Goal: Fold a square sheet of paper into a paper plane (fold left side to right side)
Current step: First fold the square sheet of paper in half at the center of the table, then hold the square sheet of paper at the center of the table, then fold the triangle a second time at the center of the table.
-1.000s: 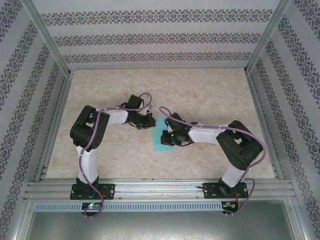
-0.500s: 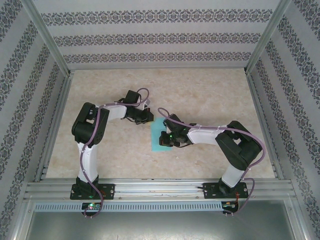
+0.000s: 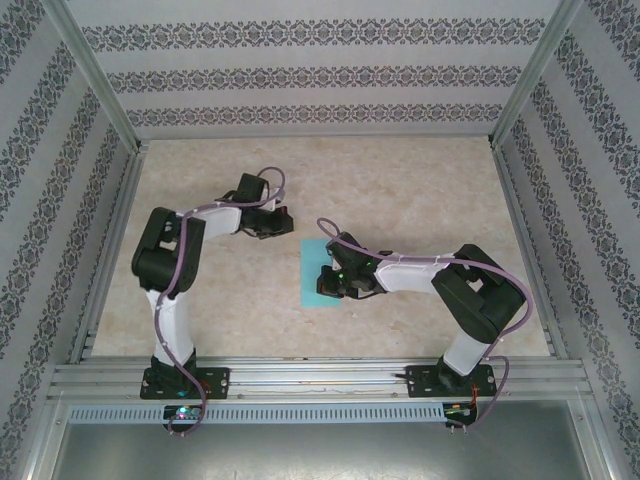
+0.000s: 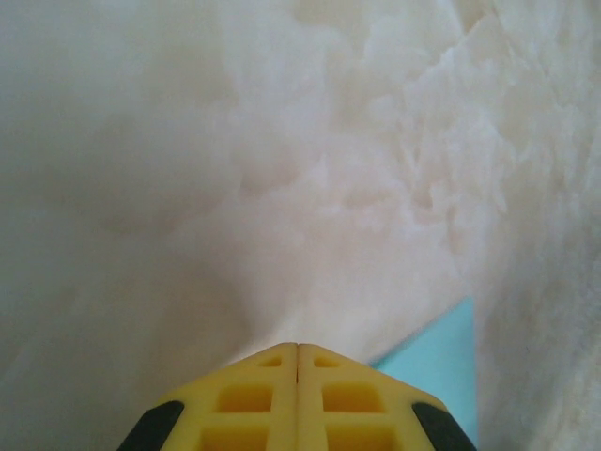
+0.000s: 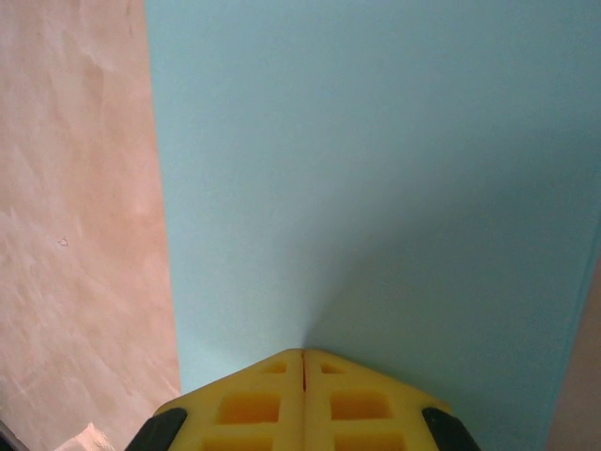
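The turquoise sheet of paper (image 3: 312, 262) lies flat on the table as an upright rectangle, narrower than it is tall. A doubled edge shows along the paper's (image 5: 376, 178) right side in the right wrist view. My right gripper (image 3: 323, 283) is shut, and its yellow fingertips (image 5: 302, 353) rest on the lower part of the sheet, nothing between them. My left gripper (image 3: 287, 227) is also shut and empty, off the sheet just beyond its upper left corner. In the left wrist view its tip (image 4: 298, 346) is over bare table, with a corner of the paper (image 4: 441, 362) to its right.
The marbled beige tabletop (image 3: 400, 190) is bordered by aluminium rails (image 3: 300, 375) at the front and patterned walls (image 3: 310, 75) at the back and sides. Both arm bases stand on the front rail.
My left gripper has drawn back up and to the left, off the paper's top corner. My right gripper has barely moved on the sheet.
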You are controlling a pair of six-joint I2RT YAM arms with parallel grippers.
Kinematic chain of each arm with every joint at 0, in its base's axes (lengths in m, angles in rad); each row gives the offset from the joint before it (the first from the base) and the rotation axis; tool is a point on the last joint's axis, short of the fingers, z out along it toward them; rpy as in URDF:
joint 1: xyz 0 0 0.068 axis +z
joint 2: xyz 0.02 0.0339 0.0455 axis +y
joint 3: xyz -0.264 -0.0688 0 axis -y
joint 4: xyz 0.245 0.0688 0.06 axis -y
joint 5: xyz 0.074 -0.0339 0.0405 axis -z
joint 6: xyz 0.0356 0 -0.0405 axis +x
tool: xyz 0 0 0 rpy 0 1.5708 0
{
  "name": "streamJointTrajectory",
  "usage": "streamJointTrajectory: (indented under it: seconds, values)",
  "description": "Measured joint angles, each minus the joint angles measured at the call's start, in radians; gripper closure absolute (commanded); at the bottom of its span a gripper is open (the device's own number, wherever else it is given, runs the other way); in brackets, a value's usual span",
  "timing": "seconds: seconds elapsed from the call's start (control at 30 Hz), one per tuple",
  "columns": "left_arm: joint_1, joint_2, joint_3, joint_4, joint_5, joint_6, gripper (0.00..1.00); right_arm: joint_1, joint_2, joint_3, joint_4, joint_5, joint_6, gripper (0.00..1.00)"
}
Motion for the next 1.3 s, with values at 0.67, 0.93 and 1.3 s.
streamJointTrajectory:
  seconds: [0.67,0.93,1.3]
  values:
    - [-0.177,-0.106,-0.243,0.109,0.055,-0.142,1.0,0.0,0.007,0.015,-0.018,0.0,-0.007,1.0]
    - [-0.177,-0.09,-0.239,0.11,0.049,-0.142,1.0,-0.001,0.008,0.026,-0.041,-0.005,-0.028,0.78]
    - [-0.179,-0.09,-0.243,0.114,0.048,-0.14,1.0,-0.149,-0.208,-0.032,-0.124,-0.087,-0.062,0.62]
